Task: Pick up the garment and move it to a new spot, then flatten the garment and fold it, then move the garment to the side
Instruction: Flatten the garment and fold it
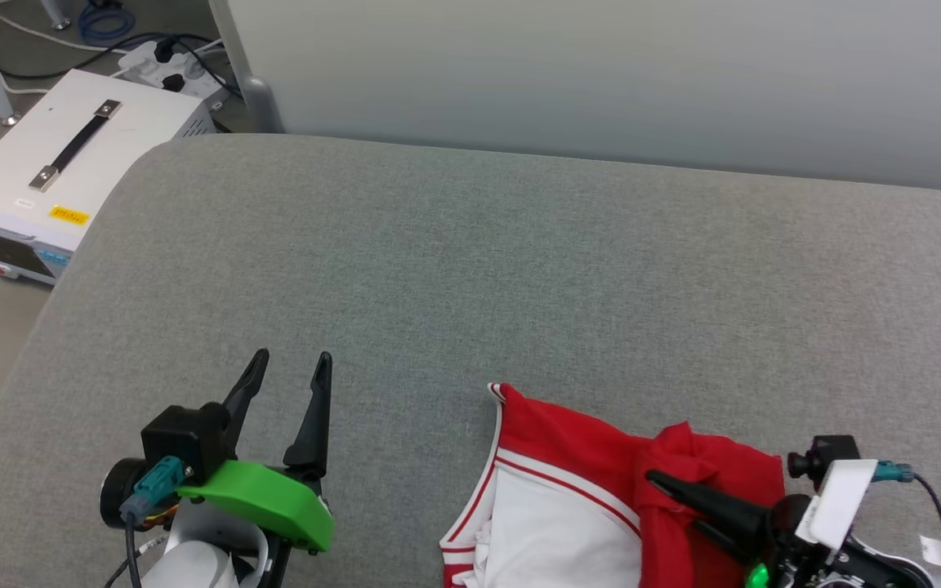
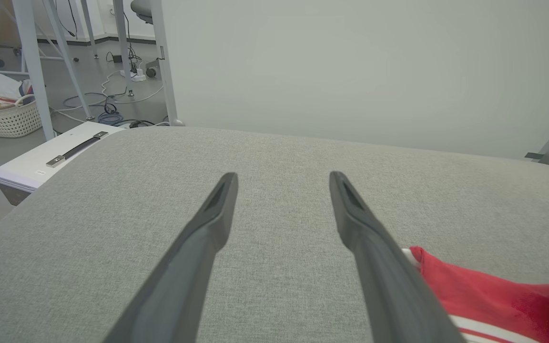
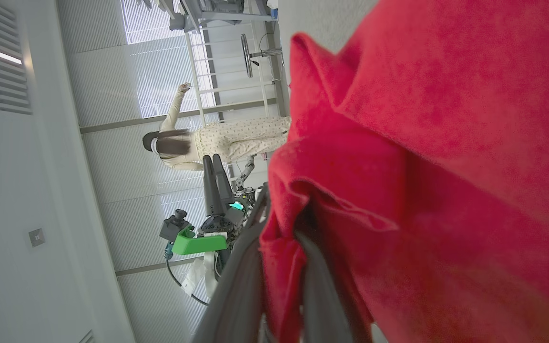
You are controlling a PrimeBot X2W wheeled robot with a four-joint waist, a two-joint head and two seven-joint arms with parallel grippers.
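Observation:
The garment (image 1: 568, 457) lies bunched at the near right of the grey padded surface (image 1: 470, 269), red with a white sleeve and red-white striped trim. My right gripper (image 1: 660, 482) comes in from the lower right and is shut on a raised fold of its red cloth. In the right wrist view the red garment (image 3: 436, 157) hangs close over the lens, pinched in the right gripper (image 3: 281, 228). My left gripper (image 1: 291, 363) hovers open and empty at the near left, well apart from the shirt. Its wrist view shows the left gripper (image 2: 282, 178) over bare fabric and the garment (image 2: 484, 295) at the lower right.
A white box with a black handle (image 1: 54, 171) stands on the floor past the surface's left edge, with a power strip and cables (image 1: 168, 65) behind it. A pale panel (image 1: 601, 73) bounds the far side. A person (image 3: 217, 143) stands in the background.

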